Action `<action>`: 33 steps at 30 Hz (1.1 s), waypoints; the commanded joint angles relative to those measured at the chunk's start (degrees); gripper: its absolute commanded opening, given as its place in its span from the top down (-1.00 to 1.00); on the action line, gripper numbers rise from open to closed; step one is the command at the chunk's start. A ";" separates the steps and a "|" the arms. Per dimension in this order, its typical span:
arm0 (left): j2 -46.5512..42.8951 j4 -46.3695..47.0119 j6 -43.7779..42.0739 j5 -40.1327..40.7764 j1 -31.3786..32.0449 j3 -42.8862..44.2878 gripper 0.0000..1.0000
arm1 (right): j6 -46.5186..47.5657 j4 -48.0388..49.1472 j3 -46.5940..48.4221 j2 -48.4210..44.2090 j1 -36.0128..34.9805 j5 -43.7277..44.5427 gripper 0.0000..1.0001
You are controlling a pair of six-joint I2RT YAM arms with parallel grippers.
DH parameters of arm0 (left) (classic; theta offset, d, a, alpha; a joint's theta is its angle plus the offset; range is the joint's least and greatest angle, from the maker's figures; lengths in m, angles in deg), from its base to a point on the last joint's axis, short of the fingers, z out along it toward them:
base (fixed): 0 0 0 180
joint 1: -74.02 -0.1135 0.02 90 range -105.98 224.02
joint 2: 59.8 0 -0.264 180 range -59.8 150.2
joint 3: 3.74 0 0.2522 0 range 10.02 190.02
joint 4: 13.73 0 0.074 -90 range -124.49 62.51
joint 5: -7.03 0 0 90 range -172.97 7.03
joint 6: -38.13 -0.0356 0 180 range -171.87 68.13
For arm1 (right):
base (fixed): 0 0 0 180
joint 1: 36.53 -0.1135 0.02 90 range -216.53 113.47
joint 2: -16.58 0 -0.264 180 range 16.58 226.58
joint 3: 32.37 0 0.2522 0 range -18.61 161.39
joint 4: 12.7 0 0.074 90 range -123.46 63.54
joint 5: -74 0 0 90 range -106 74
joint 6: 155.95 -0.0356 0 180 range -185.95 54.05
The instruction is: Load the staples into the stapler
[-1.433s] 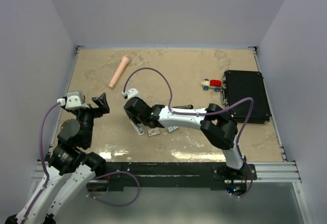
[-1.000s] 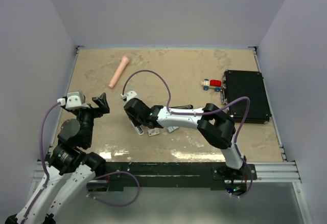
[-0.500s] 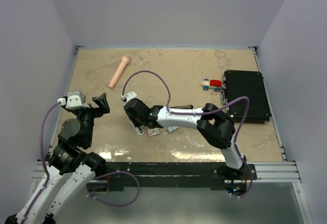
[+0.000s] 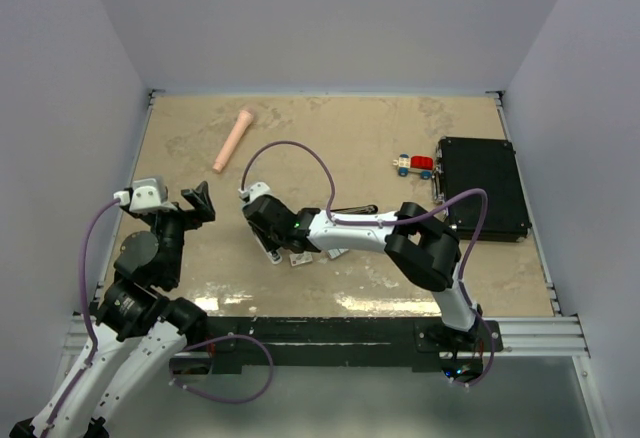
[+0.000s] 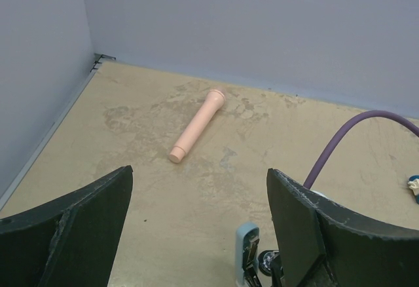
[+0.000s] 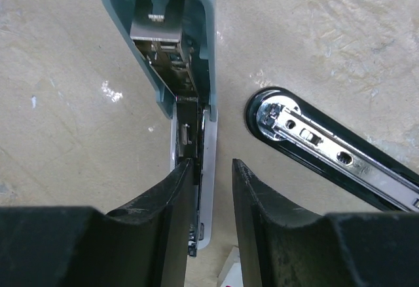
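The beige worktop [image 4: 400,128] is walled at the back and on both sides, and its widest open stretch is the far middle, between the wall and the cluster near the front. A black case [image 4: 482,188] lies along the right edge. The right arm reaches across to the left-centre, while the left arm stands by the left edge. A pink cylinder [image 4: 233,139] lies well apart in the far left. The light blue stapler [image 6: 163,38] lies hinged open, and a black stapler [image 6: 327,153] lies just beside it on the right. The right end effector [image 6: 209,189] hangs over the open stapler's rail, jaws narrowly parted and clamping nothing, with bare worktop showing beside the rail. The left end effector [image 5: 198,172] is spread wide and empty. A toy car [image 4: 413,166] sits near the case. The staples box [image 4: 299,259] and grey-blue tray [image 4: 338,252] lie just right of the blue stapler, near the front edge
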 commanded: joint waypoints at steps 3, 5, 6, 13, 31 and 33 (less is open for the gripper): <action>0.68 2.11 -0.35 -0.84 -0.65 -0.31 -0.74 | -0.43 -1.09 -1.68 -3.43 -0.36 -0.95 0.33; 0.68 2.11 -0.35 -0.93 -0.65 -0.31 -0.74 | -0.52 -1.09 -2.03 -3.69 -0.27 -1.04 0.33; 0.77 2.20 -0.35 -1.01 -0.65 -0.31 -0.74 | -0.52 -1.18 -2.20 -3.87 -0.36 -1.04 0.33; 1.03 2.20 -0.26 -1.19 -0.73 -0.31 -0.75 | -0.52 0.22 -4.22 -7.20 -0.36 -0.61 0.33; 5.34 1.94 -0.26 -3.47 -1.00 0.05 -0.75 | 7.83 39.65 -34.01 -19.78 -2.81 -5.62 -0.02; 6.12 1.94 -0.17 -3.83 -1.08 0.22 -0.75 | 8.53 42.93 -36.73 -19.17 -3.34 -4.83 -0.02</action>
